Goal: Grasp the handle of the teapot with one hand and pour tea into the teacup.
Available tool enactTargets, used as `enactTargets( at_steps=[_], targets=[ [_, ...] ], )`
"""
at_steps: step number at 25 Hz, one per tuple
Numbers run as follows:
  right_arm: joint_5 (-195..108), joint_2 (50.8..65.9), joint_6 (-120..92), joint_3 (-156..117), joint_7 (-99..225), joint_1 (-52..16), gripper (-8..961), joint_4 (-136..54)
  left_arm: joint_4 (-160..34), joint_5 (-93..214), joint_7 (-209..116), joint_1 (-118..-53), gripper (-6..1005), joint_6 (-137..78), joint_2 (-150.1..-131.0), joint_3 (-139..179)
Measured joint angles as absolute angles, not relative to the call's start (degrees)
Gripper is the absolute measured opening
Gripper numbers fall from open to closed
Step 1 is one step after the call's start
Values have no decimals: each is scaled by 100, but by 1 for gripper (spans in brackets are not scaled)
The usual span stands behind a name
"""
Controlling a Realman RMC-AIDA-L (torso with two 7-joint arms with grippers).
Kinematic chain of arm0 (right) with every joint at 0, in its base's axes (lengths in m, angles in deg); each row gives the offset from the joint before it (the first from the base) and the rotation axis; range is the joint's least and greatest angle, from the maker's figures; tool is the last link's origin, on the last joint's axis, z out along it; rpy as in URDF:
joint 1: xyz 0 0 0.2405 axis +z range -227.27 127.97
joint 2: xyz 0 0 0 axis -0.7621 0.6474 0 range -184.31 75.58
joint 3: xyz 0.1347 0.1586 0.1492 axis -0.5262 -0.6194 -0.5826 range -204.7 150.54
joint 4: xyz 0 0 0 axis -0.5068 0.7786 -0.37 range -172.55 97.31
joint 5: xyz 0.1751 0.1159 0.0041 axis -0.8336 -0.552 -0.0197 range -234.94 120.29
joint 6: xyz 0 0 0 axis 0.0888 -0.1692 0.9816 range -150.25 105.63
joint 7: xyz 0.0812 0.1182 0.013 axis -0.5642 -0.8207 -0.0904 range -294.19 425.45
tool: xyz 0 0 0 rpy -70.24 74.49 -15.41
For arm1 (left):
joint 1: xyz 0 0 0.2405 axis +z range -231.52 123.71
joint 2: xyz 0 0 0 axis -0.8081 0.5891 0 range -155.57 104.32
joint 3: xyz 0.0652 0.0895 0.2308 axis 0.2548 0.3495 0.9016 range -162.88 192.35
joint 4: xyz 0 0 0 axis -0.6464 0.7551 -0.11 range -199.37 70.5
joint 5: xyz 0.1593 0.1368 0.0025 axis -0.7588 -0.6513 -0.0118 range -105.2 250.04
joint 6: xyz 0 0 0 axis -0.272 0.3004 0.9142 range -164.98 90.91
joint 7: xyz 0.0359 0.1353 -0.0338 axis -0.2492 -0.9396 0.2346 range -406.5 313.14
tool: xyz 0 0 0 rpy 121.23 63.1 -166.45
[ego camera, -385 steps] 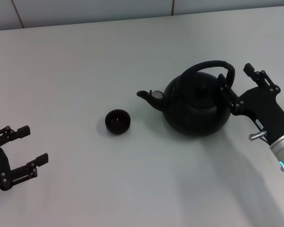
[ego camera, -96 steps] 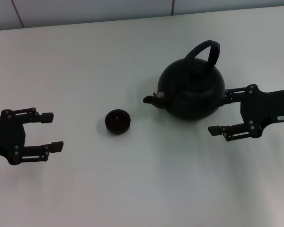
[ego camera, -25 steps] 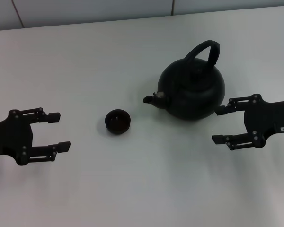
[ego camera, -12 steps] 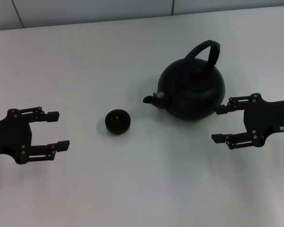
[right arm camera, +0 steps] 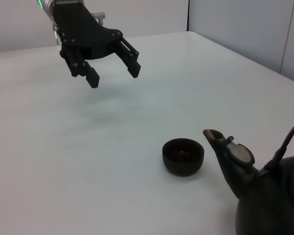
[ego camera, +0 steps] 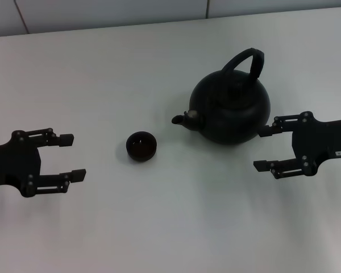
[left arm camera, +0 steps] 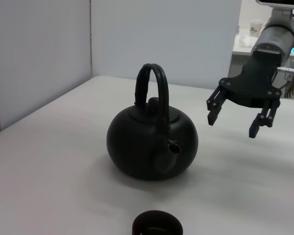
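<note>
The matte-black teapot (ego camera: 230,111) stands upright on the white table, its spout (ego camera: 182,118) pointing toward the teacup. Its arched black handle (ego camera: 246,61) stands up, free of any gripper. The teapot also shows in the left wrist view (left arm camera: 152,144) and partly in the right wrist view (right arm camera: 269,196). The tiny black teacup (ego camera: 141,146) sits left of the spout; it also shows in the right wrist view (right arm camera: 183,156). My right gripper (ego camera: 264,148) is open and empty, just right of the teapot's body. My left gripper (ego camera: 71,156) is open and empty, left of the teacup.
The white table (ego camera: 170,227) spreads all around. A pale wall edge (ego camera: 102,14) runs along the far side. In the left wrist view grey partition walls (left arm camera: 39,58) stand behind the table.
Almost nothing in the last second; both grippers stay open. Much earlier the right gripper was at the handle; since then the teapot has shifted and both grippers have moved inward.
</note>
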State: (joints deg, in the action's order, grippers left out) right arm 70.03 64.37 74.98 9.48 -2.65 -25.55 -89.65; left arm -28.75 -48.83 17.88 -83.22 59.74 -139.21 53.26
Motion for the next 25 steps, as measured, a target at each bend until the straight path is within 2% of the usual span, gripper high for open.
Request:
enactTargets(
  at_steps=[25],
  targets=[
    [7003, 6438, 7475, 951, -293, -2471, 732, -8965, -2876, -4861, 1792, -8331, 770, 5964, -13965, 5314]
  ],
)
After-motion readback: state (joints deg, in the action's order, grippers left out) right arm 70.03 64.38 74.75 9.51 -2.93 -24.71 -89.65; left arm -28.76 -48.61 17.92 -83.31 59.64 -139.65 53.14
